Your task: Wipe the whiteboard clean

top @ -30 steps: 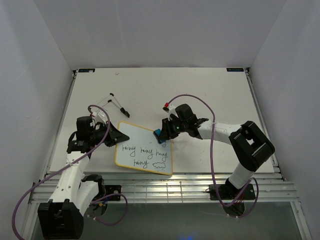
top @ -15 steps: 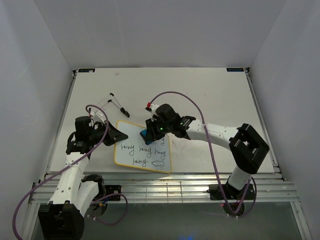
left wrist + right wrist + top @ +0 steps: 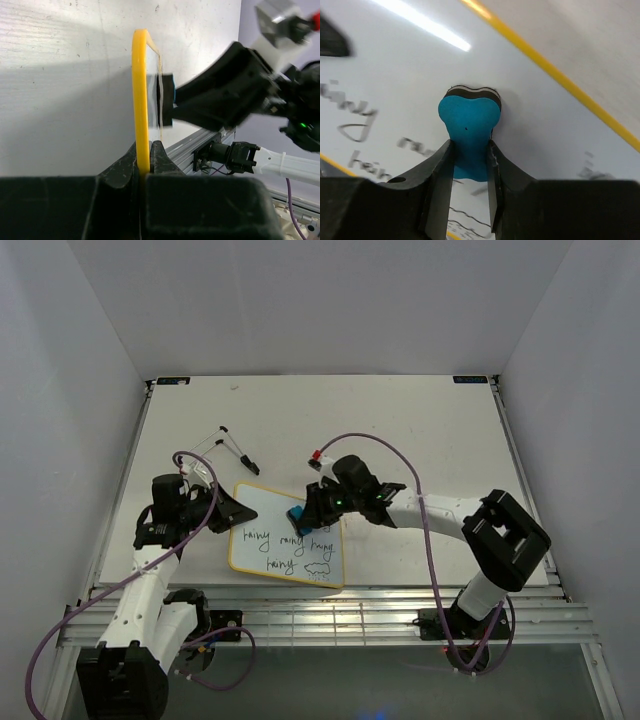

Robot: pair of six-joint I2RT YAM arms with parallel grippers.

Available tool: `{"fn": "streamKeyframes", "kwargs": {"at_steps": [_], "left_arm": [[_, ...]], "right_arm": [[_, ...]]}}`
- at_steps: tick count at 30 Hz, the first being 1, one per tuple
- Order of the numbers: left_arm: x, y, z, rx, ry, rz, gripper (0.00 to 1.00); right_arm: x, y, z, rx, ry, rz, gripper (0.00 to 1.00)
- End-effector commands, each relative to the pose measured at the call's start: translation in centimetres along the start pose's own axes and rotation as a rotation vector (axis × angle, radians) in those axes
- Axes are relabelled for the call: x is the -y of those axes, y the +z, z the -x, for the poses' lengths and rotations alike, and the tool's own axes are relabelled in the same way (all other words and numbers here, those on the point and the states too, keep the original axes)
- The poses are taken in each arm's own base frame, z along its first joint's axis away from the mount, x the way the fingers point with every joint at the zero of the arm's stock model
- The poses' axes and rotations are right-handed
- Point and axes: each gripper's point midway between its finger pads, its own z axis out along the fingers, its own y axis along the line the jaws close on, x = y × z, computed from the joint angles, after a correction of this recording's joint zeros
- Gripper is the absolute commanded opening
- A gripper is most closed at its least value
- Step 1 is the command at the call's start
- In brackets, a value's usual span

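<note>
My left gripper [image 3: 145, 151] pinches the yellow rim of the small rectangular whiteboard [image 3: 264, 506]. My right gripper [image 3: 469, 148] clamps a blue foam eraser [image 3: 469, 119] against black handwriting [image 3: 285, 538] that repeats "rainy".

White arms [image 3: 140, 592], black joints [image 3: 510, 536], purple cables [image 3: 424, 545]

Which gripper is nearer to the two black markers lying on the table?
Left. The left gripper, jaws clamped on the whiteboard's left rim, sits on the near side of the markers. The right gripper holds the blue eraser on the whiteboard, farther to the right.
</note>
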Motion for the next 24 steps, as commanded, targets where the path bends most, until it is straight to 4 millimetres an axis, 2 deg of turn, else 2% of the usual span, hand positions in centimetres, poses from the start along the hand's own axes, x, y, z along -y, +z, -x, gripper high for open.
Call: {"fn": "streamKeyframes", "kwargs": {"at_steps": [1, 3, 4, 6, 10, 13, 14, 16, 17, 19, 20, 21, 23, 24], "left_arm": [[3.9, -0.8, 2.1, 0.104, 0.289, -0.134, 0.00], [3.9, -0.9, 2.1, 0.116, 0.293, -0.129, 0.00], [3.8, -0.9, 2.2, 0.123, 0.293, -0.124, 0.00], [3.9, -1.0, 2.2, 0.129, 0.296, -0.124, 0.00], [3.9, -1.0, 2.3, 0.129, 0.296, -0.125, 0.00], [4.0, -0.9, 2.0, 0.113, 0.294, -0.138, 0.00], [4.0, -0.9, 2.0, 0.109, 0.295, -0.143, 0.00], [4.0, -0.7, 1.7, 0.097, 0.294, -0.155, 0.00], [4.0, -0.7, 1.7, 0.091, 0.293, -0.158, 0.00], [4.0, -0.5, 1.4, 0.071, 0.287, -0.171, 0.00], [4.0, -0.4, 1.3, 0.065, 0.283, -0.172, 0.00], [4.0, -0.4, 1.3, 0.060, 0.283, -0.175, 0.00], [3.9, -0.3, 1.3, 0.058, 0.279, -0.174, 0.00], [3.8, -0.3, 1.2, 0.057, 0.278, -0.173, 0.00]], "right_arm": [[12.4, -4.2, -15.6, -0.390, 0.239, -0.399, 0.08], [14.0, -5.7, -16.3, -0.381, 0.294, -0.434, 0.08], [14.6, -6.5, -17.4, -0.396, 0.310, -0.450, 0.08], [15.7, -7.3, -18.0, -0.400, 0.345, -0.473, 0.08], [15.7, -6.9, -17.3, -0.398, 0.351, -0.452, 0.08], [14.2, -5.2, -14.7, -0.365, 0.314, -0.357, 0.08], [13.2, -4.4, -13.0, -0.335, 0.292, -0.310, 0.08], [11.7, -3.4, -10.9, -0.302, 0.241, -0.256, 0.08], [10.5, -2.7, -8.8, -0.271, 0.205, -0.212, 0.08], [9.5, -1.9, -7.0, -0.249, 0.183, -0.162, 0.08], [8.5, -1.6, -6.2, -0.245, 0.177, -0.114, 0.08], [7.5, -1.1, -4.1, -0.214, 0.158, -0.088, 0.08], [5.7, -0.3, -3.0, -0.214, 0.120, -0.044, 0.08], [4.7, 0.3, -1.4, -0.193, 0.086, -0.019, 0.08]]}}
